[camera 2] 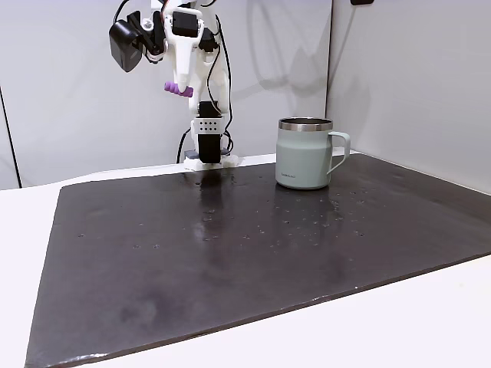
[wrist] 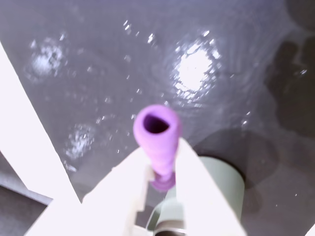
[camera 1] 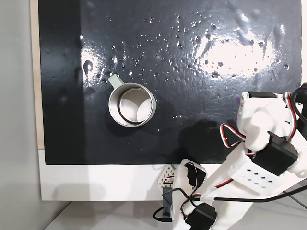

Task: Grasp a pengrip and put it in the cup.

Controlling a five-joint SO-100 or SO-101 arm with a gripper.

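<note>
mat: glossy black sheet [camera 2: 230,261], wet-looking specks + glare patches, lies on a white table [camera 2: 430,322]; pale grey walls behind in a fixed view
cup: silver-rimmed grey-green mug [camera 2: 304,153] upright on the mat, handle to the right in that fixed view; from above [camera 1: 132,104] pale inside, handle tab toward upper left, nothing seen in it
arm: white printed arm w/ black servos [camera 2: 201,92], base at the mat's far edge, left of the cup in that fixed view; from above it sits lower right of the cup
gripper: [wrist: 162,162] raised high off the mat, white fingers [wrist: 197,182] clamped round the pengrip
pengrip: purple ribbed tube [wrist: 157,140] pinched near its lower end betw. the fingers; long axis runs out past the fingertips, open mouth facing the wrist cam. In a fixed view [camera 2: 178,90] it sticks out sideways, roughly level, well above the mat, up and left of the cup
pengrip vs cup: wrist view shows the cup [wrist: 221,182] just below/right of the fingers, apart from the tube
</note>
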